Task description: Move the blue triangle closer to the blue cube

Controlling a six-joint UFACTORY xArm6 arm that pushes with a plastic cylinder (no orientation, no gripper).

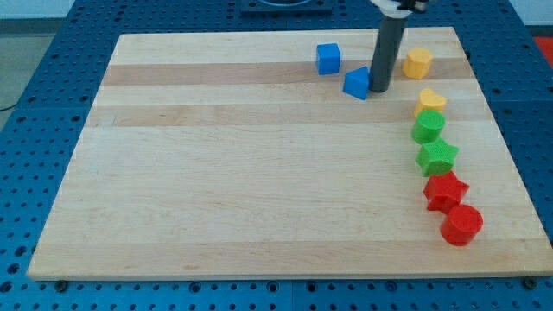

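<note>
Near the table's (259, 173) top edge sits the blue cube (327, 58), with the blue triangle (356, 84) just beside it at its four o'clock. My tip (378, 88), a bare rod tool with no jaws to open or close, touches the triangle's three o'clock side. The push looks underway; next should come a nudge toward ten o'clock.

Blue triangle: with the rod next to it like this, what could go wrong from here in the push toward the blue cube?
1. My tip sits at the right edge of the blue triangle, slightly low. An off-centre push may spin it or let it slip past instead of sliding toward the blue cube.
2. The gap between the two blocks is small, so a long push may knock the cube away.
</note>
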